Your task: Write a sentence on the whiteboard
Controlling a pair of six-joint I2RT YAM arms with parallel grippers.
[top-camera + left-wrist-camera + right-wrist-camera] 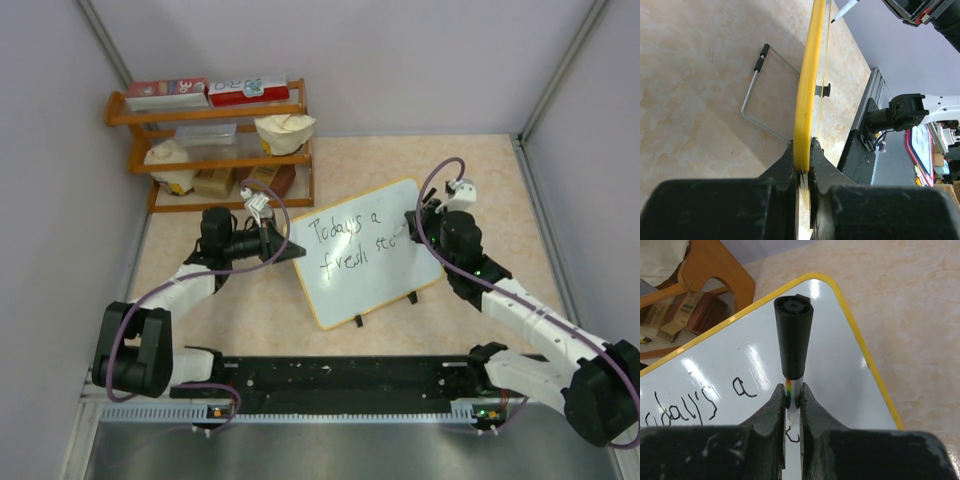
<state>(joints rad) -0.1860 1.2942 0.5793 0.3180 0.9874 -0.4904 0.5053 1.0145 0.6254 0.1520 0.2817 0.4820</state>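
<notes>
Yellow edging is what the left gripper (804,155) has hold of: its two black jaws are pinched tight on the thin frame of the whiteboard (365,285) at the board's left edge, with only the rim between them. Across the board, the right gripper (792,395) is drawn in just as narrow around a marker (793,335), clamping its white barrel just below the black cap end, which sticks up past the fingers. The marker's tip sits at the board's face near its upper right part, at the end of the second line of writing. The sentence (345,240) runs in thin black handwriting across the white face; the first line reads "Today's a", and below it I can make out "fresh st", the rest not yet written. The board stands tilted rather than flat, with two small black clip feet (358,321) along its lower edge and a bent wire stand (752,100) on the table behind it. Under the board the table (480,170) is a pale beige, marbled surface. Beyond the board's upper left corner is a low wooden shelf (215,150) holding boxes, bags and packets. Plain pale walls (400,60) close in the far side, and nearer than the board a black rail (340,378) carries both arm bases.
</notes>
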